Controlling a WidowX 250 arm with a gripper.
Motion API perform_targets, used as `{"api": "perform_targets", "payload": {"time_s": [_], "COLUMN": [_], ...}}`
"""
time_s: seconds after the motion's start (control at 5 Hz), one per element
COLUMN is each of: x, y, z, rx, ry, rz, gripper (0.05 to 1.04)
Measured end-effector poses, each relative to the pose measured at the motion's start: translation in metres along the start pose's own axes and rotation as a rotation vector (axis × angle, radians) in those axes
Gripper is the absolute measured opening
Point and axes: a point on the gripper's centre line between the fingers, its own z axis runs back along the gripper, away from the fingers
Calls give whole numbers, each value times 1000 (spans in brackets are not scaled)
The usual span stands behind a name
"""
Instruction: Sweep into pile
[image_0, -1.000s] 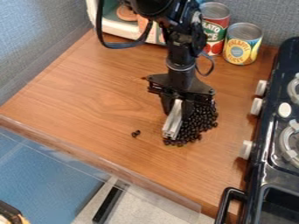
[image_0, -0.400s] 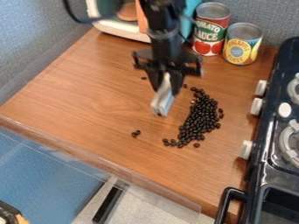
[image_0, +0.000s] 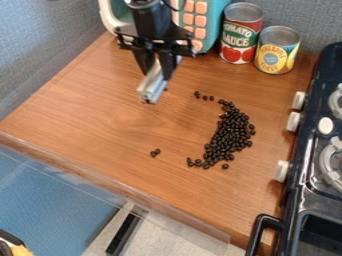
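The gripper (image_0: 155, 70) has moved up and to the left in the camera view, away from the dark beans (image_0: 230, 132). 1.0 s ago it was right over them, and 0.4 s ago it was between there and where it is now. It hangs over the back left part of the wooden counter (image_0: 93, 110), its 2 fingers brought in on a silvery tool (image_0: 152, 89) that slants down to the left between them.

The beans lie on the counter in a curved heap, right of the gripper and nearer the front, and the heap looks the same as it did 0.4 s ago. A few loose beans sit off its back end; some of these were hidden 0.4 s ago. A small cluster lies apart to the left of its front end, in the same place as in both earlier frames.

More of the teal and white toy appliance (image_0: 216, 25) now shows, with its orange buttons. To its right, the red-labelled can (image_0: 240, 42) and the yellow-and-blue-labelled can (image_0: 276, 52) have stayed put, as has the black stove (image_0: 300, 185) on the right.
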Motion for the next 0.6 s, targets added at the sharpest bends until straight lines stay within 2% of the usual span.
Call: {"api": "perform_targets", "payload": {"time_s": [0.2,0.4,0.6], "x": [-3,6,12], "y": [32,46,68], "z": [-24,-26,-32], "rx": [48,43,36], "ry": [40,57,103], "rz": [-37,-102,-139], "gripper": [365,366,366]}}
